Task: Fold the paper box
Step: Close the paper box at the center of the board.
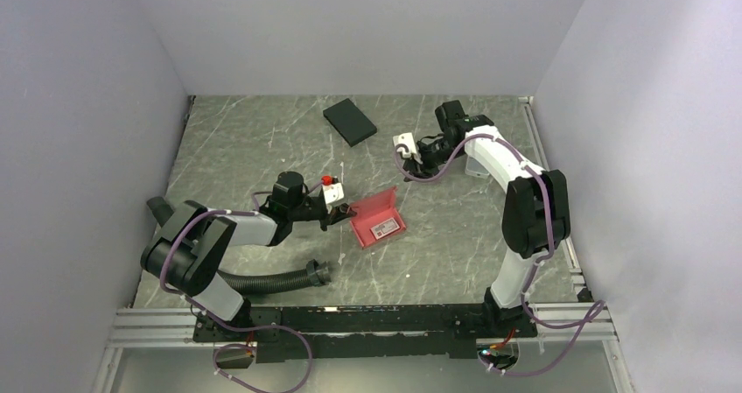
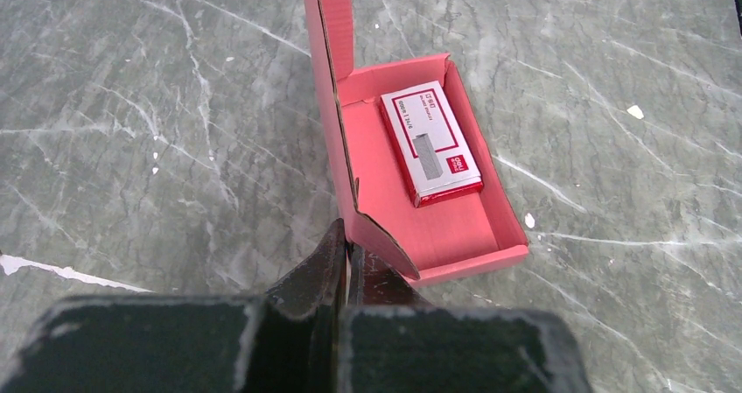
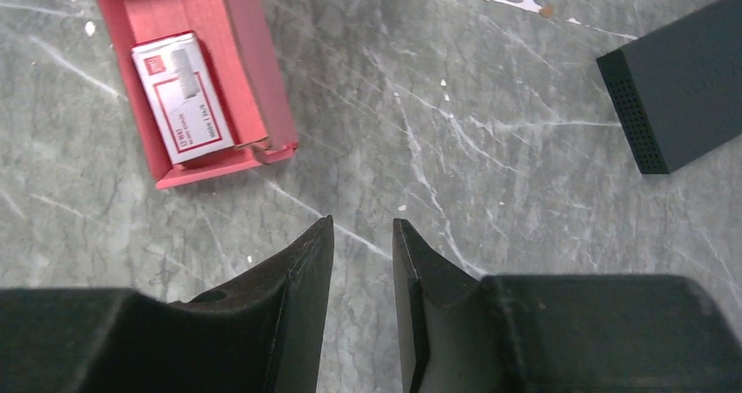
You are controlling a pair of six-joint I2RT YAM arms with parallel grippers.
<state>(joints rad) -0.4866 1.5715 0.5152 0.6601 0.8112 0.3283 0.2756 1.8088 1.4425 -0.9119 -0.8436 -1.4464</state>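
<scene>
In paper box point(image 2: 455, 235) (lid point(image 2: 328, 25) up): carton point(image 2: 430, 143); left tool point(image 2: 347, 253) pinches lid, right tool point(image 3: 363, 235) released

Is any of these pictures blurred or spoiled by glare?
Top external: soft even light, faint shadows, no glare; the paper box is clear, the print inside too small to read. Left wrist: the box and the carton in it are sharp; the left gripper, close to the lens, is blurred. Right wrist: the table is sharp, the right gripper dark with soft edges.
</scene>
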